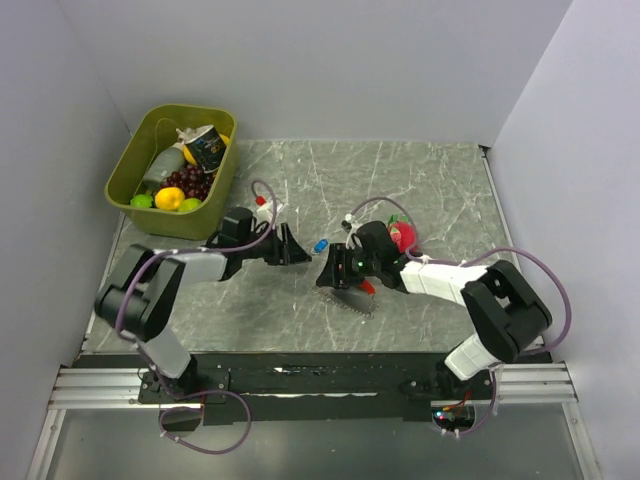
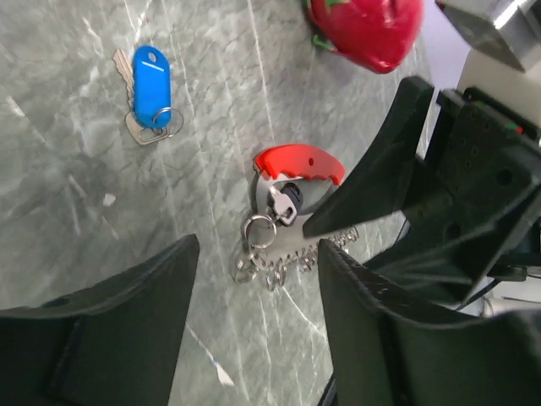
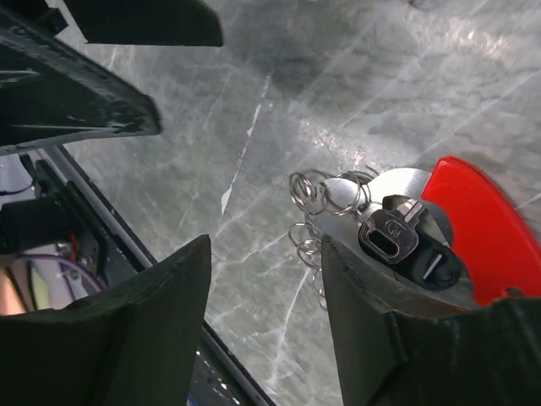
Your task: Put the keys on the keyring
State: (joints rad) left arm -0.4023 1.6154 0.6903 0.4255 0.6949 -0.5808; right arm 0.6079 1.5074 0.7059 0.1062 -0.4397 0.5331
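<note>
The keyring is a red curved clip (image 2: 300, 161) on a silvery plate edged with small rings (image 2: 270, 264), lying on the marble table. It also shows in the right wrist view (image 3: 483, 227) and the top view (image 1: 366, 288). A black-headed key (image 3: 390, 238) lies on the plate by the clip. A key with a bright blue head (image 2: 150, 85) lies apart to the left, also seen from the top (image 1: 321, 245). My left gripper (image 2: 258, 254) is open and empty, hovering just short of the rings. My right gripper (image 3: 266, 245) is open and empty, its right finger beside the rings.
A round red toy fruit (image 1: 402, 236) sits just behind the right gripper (image 1: 328, 272). A green bin (image 1: 128, 160) of toy food stands at the back left. The left gripper (image 1: 298, 252) and right gripper are nearly tip to tip, with the right finger (image 2: 380, 182) close by in the left wrist view.
</note>
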